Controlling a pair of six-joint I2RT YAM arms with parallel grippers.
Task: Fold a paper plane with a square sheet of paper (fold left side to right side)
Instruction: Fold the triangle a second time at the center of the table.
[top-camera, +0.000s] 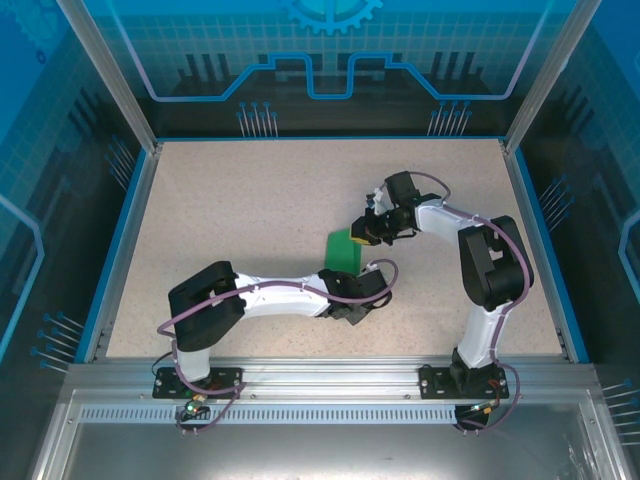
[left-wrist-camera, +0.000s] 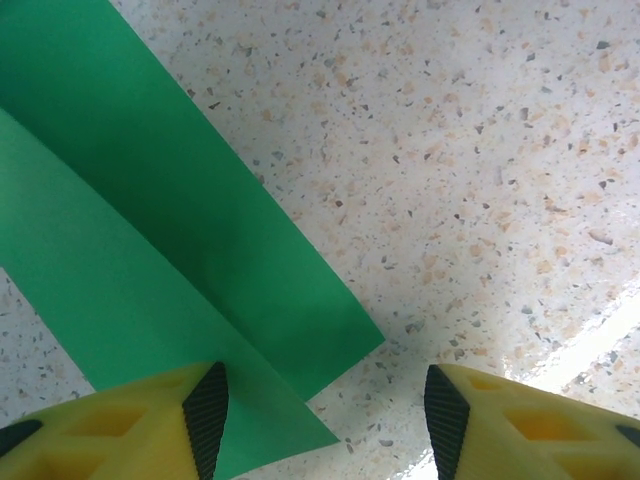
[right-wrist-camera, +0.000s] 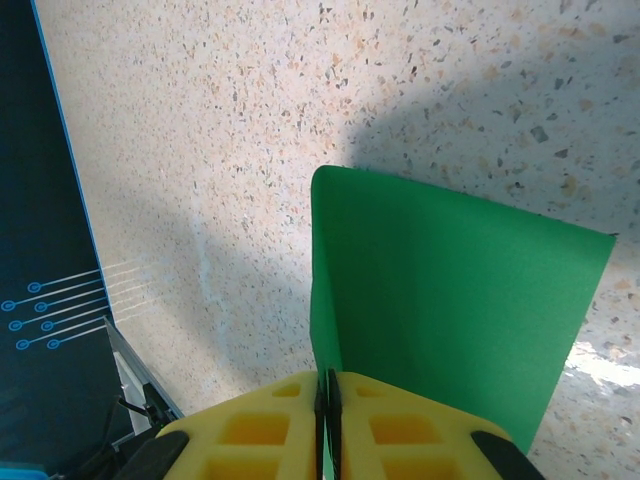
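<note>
Green and plain, the sheet (top-camera: 345, 250) lies just right of the middle of the table (top-camera: 230, 220), between the two grippers. From above it reads as a small slanted patch of bright colour on the speckled beige top.

In the left wrist view the sheet (left-wrist-camera: 150, 230) shows two layers. A darker part runs as a diagonal band with straight edges and a sharp corner, lying under a paler layer that juts out beyond it to a second corner. The surface is smooth and matte.

The left gripper (left-wrist-camera: 322, 405) stands apart, with nothing between its jaws. One yellow finger (left-wrist-camera: 140, 430) sits over the sheet's near edge and the other (left-wrist-camera: 540, 425) over bare table. Whether the first touches the paper I cannot tell.

The right gripper (right-wrist-camera: 328, 400) is pressed together on the sheet's edge. From that pinch the paper (right-wrist-camera: 450, 290) rises clear of the table as a broad, flat panel, one upper corner slightly rounded and the other crisp, casting a soft shadow on the speckled top behind it.
</note>
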